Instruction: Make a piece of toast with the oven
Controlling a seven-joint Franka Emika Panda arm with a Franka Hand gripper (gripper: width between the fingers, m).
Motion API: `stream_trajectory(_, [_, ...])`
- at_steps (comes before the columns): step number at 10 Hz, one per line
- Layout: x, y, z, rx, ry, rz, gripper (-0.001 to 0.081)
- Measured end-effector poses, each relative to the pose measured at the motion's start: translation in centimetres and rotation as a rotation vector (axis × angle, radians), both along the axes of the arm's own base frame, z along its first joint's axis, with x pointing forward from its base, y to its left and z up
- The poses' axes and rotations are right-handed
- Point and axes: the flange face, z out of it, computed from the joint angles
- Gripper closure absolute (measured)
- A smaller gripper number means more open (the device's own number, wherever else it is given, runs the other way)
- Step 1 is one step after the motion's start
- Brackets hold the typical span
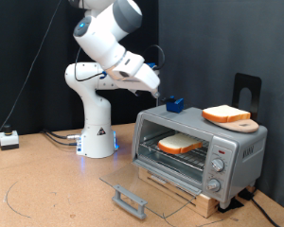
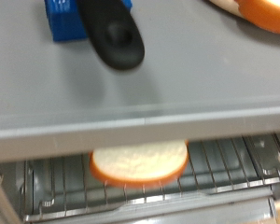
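Observation:
The silver oven [image 1: 239, 144] stands at the exterior view's right with its glass door [image 1: 151, 189] folded down flat. A piece of toast [image 1: 180, 144] lies on the wire rack inside; the wrist view shows it too [image 2: 140, 162], pale with an orange-brown crust. My gripper [image 1: 162, 96] hovers just above the oven's top at its rear left corner, beside a small blue object [image 1: 173, 103]. It holds nothing that I can see. In the wrist view a black rounded thing shows over the grey oven top [image 2: 177, 89], next to the blue object [image 2: 63, 19].
A second bread slice on an orange-brown wooden board [image 1: 228, 117] sits on the oven's top right. The door handle [image 1: 131, 200] juts toward the exterior view's bottom. Knobs [image 1: 216, 165] line the oven's right side. A small white box [image 1: 8, 139] with cables sits at the far left.

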Motion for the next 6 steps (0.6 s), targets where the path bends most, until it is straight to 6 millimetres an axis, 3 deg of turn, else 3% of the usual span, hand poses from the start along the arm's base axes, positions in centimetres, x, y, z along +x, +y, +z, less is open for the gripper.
stream_trajectory(6, [0.3,-8.8,-0.5,0.028,-0.001,-0.011,-0.0004])
